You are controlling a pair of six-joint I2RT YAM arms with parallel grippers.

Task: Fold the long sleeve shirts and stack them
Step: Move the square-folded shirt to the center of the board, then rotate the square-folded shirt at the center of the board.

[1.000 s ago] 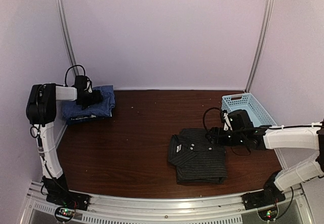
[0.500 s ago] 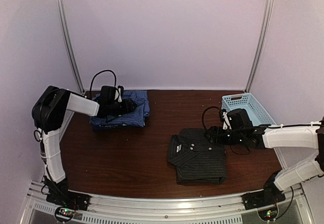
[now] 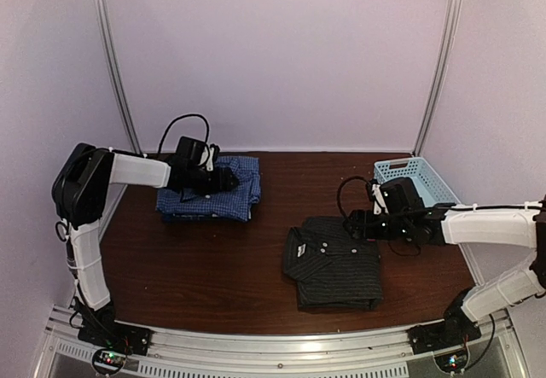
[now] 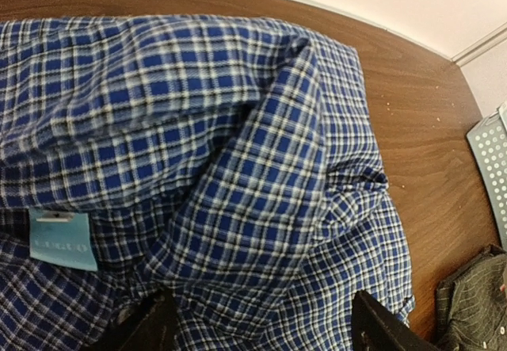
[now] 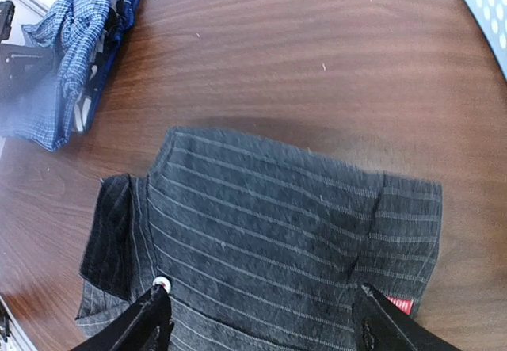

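From above, your left gripper point(image 3: 223, 178) pinches the folded blue shirt point(image 3: 209, 205) at the table's point(image 3: 213, 276) far left. Your right gripper point(image 3: 353, 223) hangs spread over the black shirt point(image 3: 337, 276). Left wrist: checked cloth fills the gap. Right wrist: pinstripes lie below parted fingers point(image 5: 150, 323).

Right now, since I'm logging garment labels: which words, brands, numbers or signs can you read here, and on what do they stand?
No text can be read.
Teal tag on the blue shirt: dark print, too blurred to read.
Red tag on the black shirt: too small to tell if it bears any text.
Basket: no label shows.
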